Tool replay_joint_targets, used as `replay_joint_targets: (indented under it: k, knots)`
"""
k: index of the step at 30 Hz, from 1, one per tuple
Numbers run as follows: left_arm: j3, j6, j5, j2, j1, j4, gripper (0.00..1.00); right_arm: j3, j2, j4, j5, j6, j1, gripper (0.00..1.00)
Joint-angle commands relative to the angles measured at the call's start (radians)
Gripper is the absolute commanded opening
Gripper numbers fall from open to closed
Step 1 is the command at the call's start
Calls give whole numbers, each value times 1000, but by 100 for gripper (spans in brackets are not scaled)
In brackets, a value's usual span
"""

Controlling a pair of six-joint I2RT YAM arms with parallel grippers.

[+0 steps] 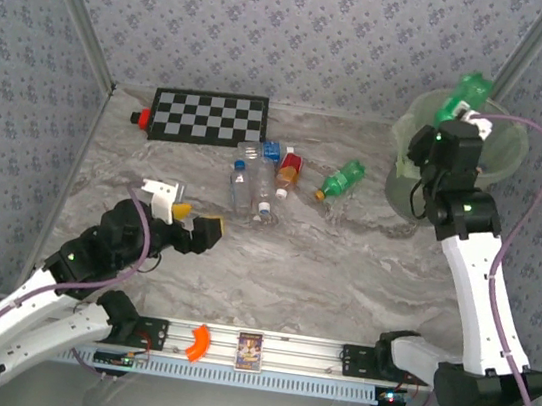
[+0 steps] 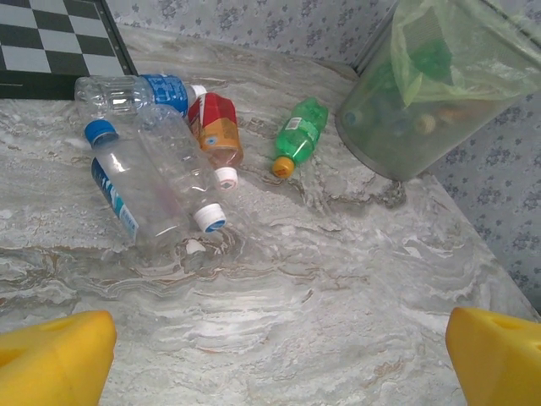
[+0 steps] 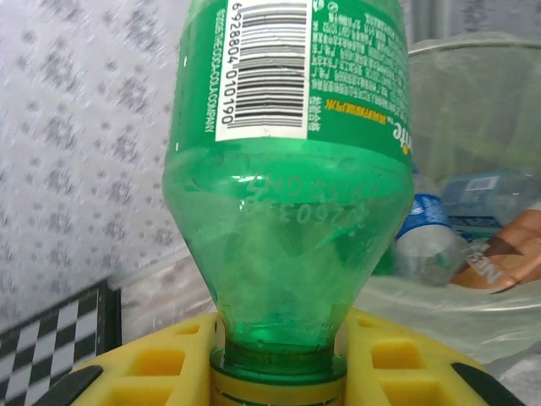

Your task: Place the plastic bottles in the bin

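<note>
Green plastic is the load in hand: a green bottle is pinched at the neck by the right end effector, with the body pointing away from the wrist. From above, the bottle hangs over the bin at the far right of the table, closer to the rim than to the middle of the opening. The bin already holds several bottles, visible through its translucent wall.

Step in hand, by my judgement: release into the bin. To do it well:
- Carry the bottle body over the middle of the opening before the jaws part, since a drop near the rim may glance off and fall outside.
- Keep clear of the loose liner at the rim, which could catch the bottle.
- Part the jaws fully, as the neck ring sits deep between them.

The left end effector hovers above the near left of the table, jaws spread wide and holding nothing. Ahead of it lie three clear bottles, an orange-brown bottle and a second green bottle, all on their sides and well apart from the bin.
</note>
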State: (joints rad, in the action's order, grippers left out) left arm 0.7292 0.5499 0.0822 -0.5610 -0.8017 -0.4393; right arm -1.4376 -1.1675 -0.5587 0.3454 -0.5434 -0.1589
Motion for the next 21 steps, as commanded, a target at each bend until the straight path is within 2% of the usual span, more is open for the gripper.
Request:
replay_joint_targets:
  k: [1, 5, 14, 21]
  knots:
    - [29, -18, -19, 28, -7, -13, 100, -27, -32, -15, -90, -138, 91, 30]
    - [18, -9, -19, 42, -7, -16, 100, -24, -76, 38, -151, -275, 176, 29]
    - [-13, 13, -16, 64, -7, -22, 100, -87, -227, 87, -189, -496, 279, 31]
    - [-7, 2, -3, 70, -8, -30, 100, -226, -365, 86, -169, -522, 298, 30]
